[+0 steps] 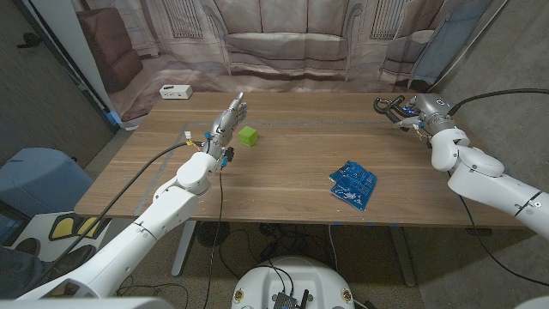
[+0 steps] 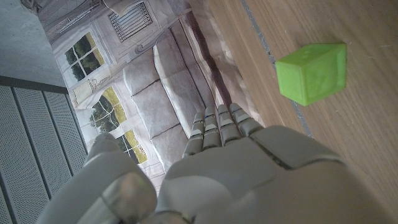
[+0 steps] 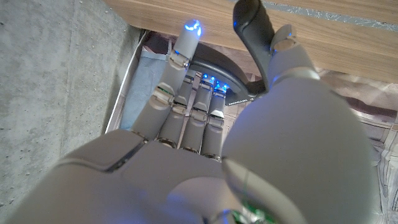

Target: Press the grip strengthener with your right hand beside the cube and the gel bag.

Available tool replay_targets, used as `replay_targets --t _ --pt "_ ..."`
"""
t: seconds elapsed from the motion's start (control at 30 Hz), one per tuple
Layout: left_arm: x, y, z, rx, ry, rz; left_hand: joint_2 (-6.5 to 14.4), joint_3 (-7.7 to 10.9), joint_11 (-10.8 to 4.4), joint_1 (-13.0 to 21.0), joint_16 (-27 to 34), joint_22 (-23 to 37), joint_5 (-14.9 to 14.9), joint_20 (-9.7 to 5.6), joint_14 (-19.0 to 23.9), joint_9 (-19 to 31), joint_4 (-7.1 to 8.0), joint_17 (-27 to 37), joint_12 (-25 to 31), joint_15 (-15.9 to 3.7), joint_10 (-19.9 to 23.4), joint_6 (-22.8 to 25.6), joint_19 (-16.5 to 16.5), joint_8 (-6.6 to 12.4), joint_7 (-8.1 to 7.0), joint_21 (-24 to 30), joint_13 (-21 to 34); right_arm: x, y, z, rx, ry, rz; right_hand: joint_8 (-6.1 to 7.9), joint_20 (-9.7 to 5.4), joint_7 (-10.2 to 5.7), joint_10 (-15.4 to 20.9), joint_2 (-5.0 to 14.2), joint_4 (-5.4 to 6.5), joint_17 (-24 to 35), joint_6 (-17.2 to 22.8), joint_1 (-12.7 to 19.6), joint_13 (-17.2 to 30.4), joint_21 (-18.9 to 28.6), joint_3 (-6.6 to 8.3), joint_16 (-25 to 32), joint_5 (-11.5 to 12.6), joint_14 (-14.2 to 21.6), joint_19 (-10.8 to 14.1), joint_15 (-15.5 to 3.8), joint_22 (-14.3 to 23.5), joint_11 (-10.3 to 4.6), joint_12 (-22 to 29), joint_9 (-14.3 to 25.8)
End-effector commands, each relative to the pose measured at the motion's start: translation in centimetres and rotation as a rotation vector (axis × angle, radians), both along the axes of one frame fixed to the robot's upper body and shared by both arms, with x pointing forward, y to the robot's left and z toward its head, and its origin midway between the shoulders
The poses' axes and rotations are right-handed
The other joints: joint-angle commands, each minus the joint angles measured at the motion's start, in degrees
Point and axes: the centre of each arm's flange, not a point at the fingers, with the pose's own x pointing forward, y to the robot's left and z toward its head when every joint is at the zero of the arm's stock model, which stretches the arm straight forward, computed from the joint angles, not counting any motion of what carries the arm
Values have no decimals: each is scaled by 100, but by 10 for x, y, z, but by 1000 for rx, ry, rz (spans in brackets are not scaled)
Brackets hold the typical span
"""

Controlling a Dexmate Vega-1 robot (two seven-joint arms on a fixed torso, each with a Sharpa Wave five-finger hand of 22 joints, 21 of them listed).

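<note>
The grip strengthener [image 1: 384, 106], black-handled with a grey spring arc, is at the table's far right corner, held in my right hand [image 1: 419, 112]. In the right wrist view my right hand [image 3: 249, 143] wraps it, the fingers [image 3: 186, 93] over the grey arc and one black handle [image 3: 250, 28] sticking out past the thumb. The green cube [image 1: 248, 136] sits on the table's left half, far from the strengthener. My left hand [image 1: 229, 117] stands just left of the cube with fingers straight and holds nothing; the cube [image 2: 312, 71] also lies beside this hand [image 2: 249, 168] in the left wrist view. The blue gel bag [image 1: 352, 184] lies right of centre near the front edge.
A white box [image 1: 175, 91] sits at the table's far left corner. A printed sofa backdrop [image 1: 274, 43] hangs behind the table [image 1: 292, 163]. A blue seat [image 1: 34, 180] stands off the table's left side.
</note>
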Motion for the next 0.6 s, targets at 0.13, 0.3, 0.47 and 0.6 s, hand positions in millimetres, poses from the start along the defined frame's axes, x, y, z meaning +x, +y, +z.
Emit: replay_targets --t 0.13,0.3,0.47,0.6 --pt "1 0 -1 -3 2 1 43 15 1 26 -12 31 -4 5 16 34 -53 12 -11 -4 63 59 -7 -11 15 -20 18 12 -2 -4 7 79 15 -39 -172 -224 25 1335 77 39 158 1246 4 43 32 6 45 1089 -224 -1488 -10 -28 -13 24" --pt "1 1 -1 -4 3 0 44 14 -7 26 -11 31 -4 9 18 34 -55 12 -11 -1 63 60 -7 -12 18 -20 18 13 -1 -4 -1 94 12 -51 -168 -218 16 1351 84 47 155 1223 1 59 20 -10 47 1071 -249 -1479 -14 -21 -26 26" --pt "0 1 -2 -3 3 0 45 13 -2 26 -12 31 -4 6 16 34 -57 12 -11 -3 65 60 -10 -12 19 -21 18 15 -2 -4 -1 112 10 -62 -166 -214 13 1358 84 62 154 1207 3 80 3 -10 48 1068 -261 -1472 -17 -23 -33 28" --pt "1 1 -2 -3 5 0 46 11 3 25 -11 31 -4 5 20 34 -58 12 -11 -3 64 64 -10 -11 19 -21 18 20 -5 -6 25 147 29 -74 -163 -197 5 1367 80 71 153 1197 1 100 -10 -24 50 1050 -283 -1478 -22 32 -47 29"
